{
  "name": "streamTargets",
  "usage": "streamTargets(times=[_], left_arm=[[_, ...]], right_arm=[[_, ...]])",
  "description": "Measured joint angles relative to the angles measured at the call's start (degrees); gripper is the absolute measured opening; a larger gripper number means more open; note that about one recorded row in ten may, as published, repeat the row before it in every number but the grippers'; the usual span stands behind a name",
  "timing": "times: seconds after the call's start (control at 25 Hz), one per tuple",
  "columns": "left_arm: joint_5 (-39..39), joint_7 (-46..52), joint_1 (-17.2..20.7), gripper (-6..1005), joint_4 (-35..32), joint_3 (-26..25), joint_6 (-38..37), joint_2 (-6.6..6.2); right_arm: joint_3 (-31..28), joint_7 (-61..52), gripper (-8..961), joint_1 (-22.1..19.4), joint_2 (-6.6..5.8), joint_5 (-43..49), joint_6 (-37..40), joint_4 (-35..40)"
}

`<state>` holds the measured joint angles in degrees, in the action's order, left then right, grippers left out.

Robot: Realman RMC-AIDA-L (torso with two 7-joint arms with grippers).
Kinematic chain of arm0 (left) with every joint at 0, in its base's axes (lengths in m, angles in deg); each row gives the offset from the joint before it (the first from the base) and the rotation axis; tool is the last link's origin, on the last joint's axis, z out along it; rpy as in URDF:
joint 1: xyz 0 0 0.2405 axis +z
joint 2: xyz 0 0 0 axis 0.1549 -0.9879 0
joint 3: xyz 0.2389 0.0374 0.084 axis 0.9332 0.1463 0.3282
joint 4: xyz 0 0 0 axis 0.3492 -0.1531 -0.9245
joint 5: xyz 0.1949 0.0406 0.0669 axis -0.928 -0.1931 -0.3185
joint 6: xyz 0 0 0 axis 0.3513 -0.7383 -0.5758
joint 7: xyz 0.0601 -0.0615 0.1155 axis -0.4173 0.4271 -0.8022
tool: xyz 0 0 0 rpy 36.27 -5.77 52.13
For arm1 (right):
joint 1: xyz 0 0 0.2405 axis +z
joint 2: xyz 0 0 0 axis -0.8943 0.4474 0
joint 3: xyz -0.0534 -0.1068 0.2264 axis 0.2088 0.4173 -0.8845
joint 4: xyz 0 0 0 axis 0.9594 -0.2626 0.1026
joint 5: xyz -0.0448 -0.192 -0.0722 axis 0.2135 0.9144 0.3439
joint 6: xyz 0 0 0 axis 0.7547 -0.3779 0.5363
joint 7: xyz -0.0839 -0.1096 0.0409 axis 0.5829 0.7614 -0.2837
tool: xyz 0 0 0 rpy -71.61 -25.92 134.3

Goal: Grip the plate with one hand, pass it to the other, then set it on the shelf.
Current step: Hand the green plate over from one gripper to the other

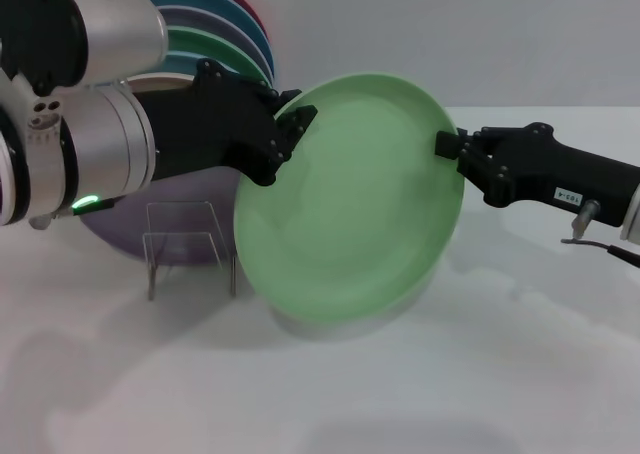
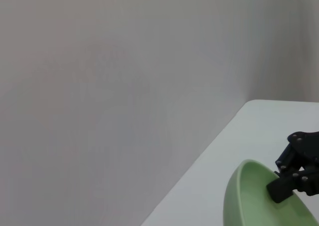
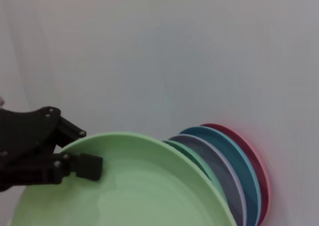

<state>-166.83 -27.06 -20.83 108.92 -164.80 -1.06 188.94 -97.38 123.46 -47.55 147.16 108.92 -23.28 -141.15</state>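
- Mint-green plate (image 1: pixel 350 199): one, tilted in the air above the white table (image 1: pixel 420 374), held at the right rim.
- Left gripper (image 1: pixel 288 131) on the silver arm: closing on the plate's left rim.
- Right gripper (image 1: pixel 452 146), slim and black: clamped on the right rim.
- Clear rack (image 1: pixel 190 246): one, standing below the left arm, beside the plate.
- Stacked plates (image 3: pixel 234 171) behind: at least six, among them darker green, purple, two blue, red.
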Motion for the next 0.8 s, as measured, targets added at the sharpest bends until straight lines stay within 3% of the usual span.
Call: streamTargets(times=[0.28, 0.56, 0.68, 0.8], left_arm=[[0.93, -1.67, 0.08, 108, 0.56, 0.86, -1.60, 0.09], [3.40, -4.29, 0.46, 103, 0.56, 0.89, -3.68, 0.11], [6.60, -9.97, 2.65, 100, 0.64, 2.08, -8.21, 0.06], [12.41, -23.99, 7.56, 86, 0.68, 7.23, -20.22, 0.07]], right_arm=[[-0.62, 3.47, 164, -1.09, -0.26, -6.98, -3.22, 4.90], [-2.61, 6.05, 176, -3.28, 0.04, -12.12, -5.89, 8.28], [-5.85, 6.44, 414, -4.60, 0.03, -16.28, -7.52, 11.56], [-12.74, 7.38, 533, -5.04, -0.03, -19.73, -11.22, 17.60]])
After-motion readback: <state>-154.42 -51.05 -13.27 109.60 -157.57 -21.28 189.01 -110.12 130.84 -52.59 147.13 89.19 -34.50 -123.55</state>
